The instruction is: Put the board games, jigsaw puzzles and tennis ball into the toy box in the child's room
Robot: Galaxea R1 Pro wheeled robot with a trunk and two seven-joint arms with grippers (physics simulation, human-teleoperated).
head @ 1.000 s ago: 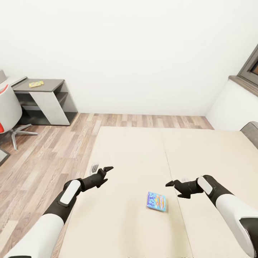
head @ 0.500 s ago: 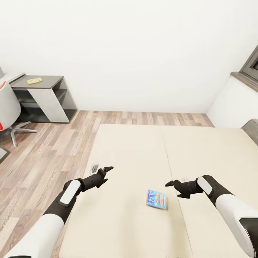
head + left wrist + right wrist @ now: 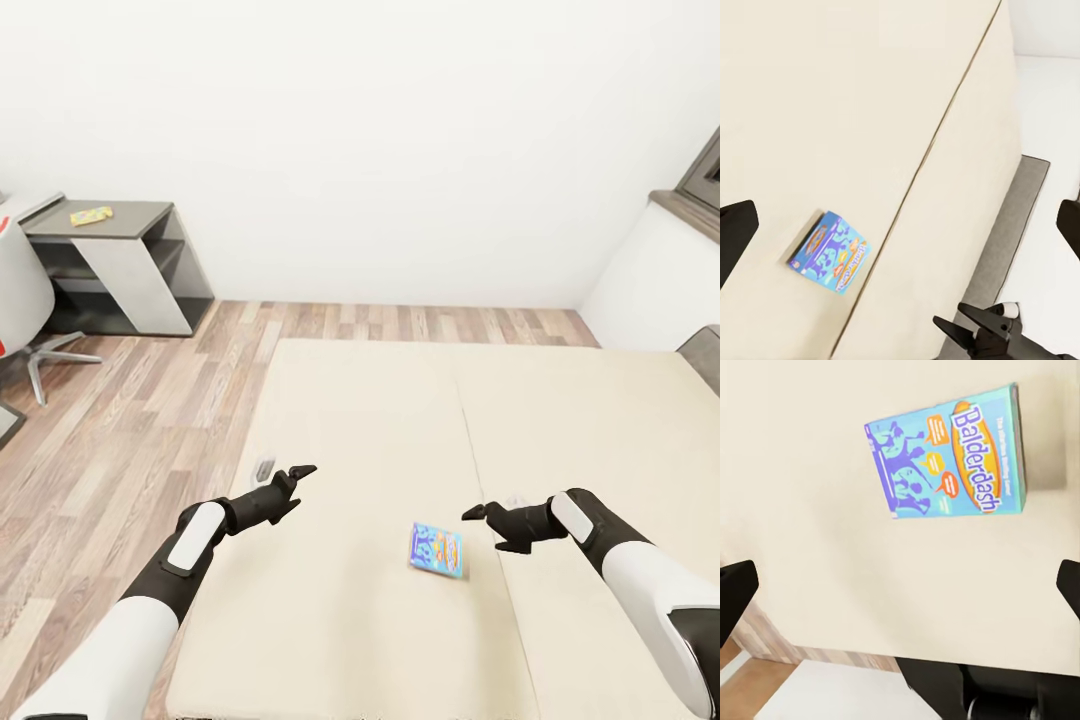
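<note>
One board game, the blue "Balderdash" box, lies flat on the beige mattress of the bed, near the seam between its two halves. My left gripper hovers open over the bed's left edge, well left of the box. Just right of the box, my right gripper hangs open and apart from it. The left wrist view has the box lying on the mattress, with my right gripper beyond. In the right wrist view the box lies ahead of the spread fingers. The toy box and tennis ball are out of view.
A low dark grey-topped cabinet stands against the far wall at the left with a small yellow flat box on it. A white swivel chair is at the left edge. Wood floor runs along the bed's left side. The grey headboard is at right.
The room has shifted a little, the cabinet drifting left and up, so the camera has moved. Both arms keep their places in the picture, while the Balderdash box has shifted slightly up relative to them.
</note>
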